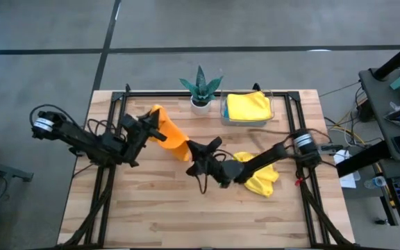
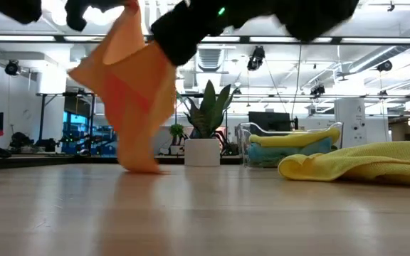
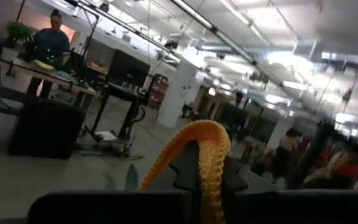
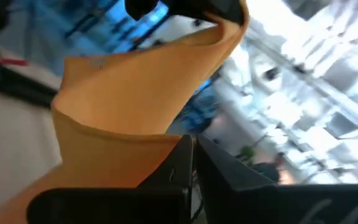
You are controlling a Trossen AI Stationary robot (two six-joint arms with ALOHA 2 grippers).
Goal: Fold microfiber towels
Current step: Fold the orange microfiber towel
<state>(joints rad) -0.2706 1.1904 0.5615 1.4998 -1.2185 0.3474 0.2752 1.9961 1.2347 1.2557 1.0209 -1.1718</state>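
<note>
Both arms reach inward over the table's middle. The left gripper (image 1: 160,133) is clamped on the orange towel's (image 1: 173,139) far-left edge, lifting it; the right gripper (image 1: 194,154) is clamped on its near-right corner. A yellow towel (image 1: 261,176) lies to the right. The far tray (image 1: 225,111) holds folded towels (image 1: 247,105).

Left tool (image 1: 160,127) clamped shut, arm reaching in from frame left. Right tool (image 1: 192,151) clamped shut at frame centre, arm stretched in from right.
</note>
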